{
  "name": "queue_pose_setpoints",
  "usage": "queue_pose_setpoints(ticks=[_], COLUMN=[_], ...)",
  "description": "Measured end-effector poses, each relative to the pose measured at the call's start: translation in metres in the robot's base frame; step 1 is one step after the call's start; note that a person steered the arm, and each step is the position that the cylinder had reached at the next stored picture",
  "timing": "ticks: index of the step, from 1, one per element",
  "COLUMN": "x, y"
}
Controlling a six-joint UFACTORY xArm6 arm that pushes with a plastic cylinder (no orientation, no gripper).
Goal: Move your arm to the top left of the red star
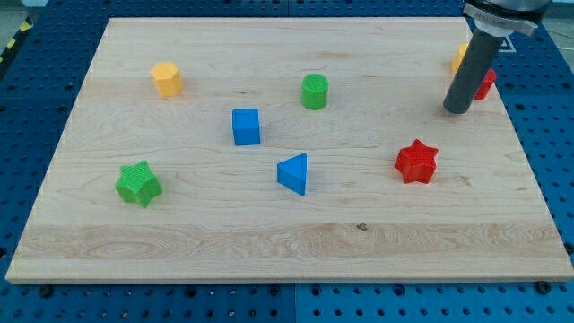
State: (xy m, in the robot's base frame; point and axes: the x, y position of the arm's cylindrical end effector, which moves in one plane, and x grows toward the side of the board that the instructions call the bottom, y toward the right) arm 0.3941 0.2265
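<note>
The red star (416, 161) lies on the wooden board (287, 238) at the view's right, a little below the middle. My tip (456, 109) touches the board above and to the right of the star, about a block's width away from it. The dark rod rises from there toward the view's top right corner. A red cylinder (486, 82) sits just behind the rod, partly hidden by it.
A yellow block (459, 57) peeks out behind the rod at the top right. A green cylinder (315, 91), a blue cube (246, 126), a blue triangle (293, 173), a yellow block (167, 79) and a green star (138, 183) lie to the left.
</note>
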Motion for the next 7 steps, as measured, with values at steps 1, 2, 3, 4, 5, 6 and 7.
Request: queue_pose_setpoints(ticks=[1, 2, 3, 4, 5, 6, 7], x=[0.0, 0.015, 0.024, 0.024, 0.025, 0.025, 0.035], y=[0.0, -0.013, -0.032, -0.056, -0.087, -0.115, -0.127])
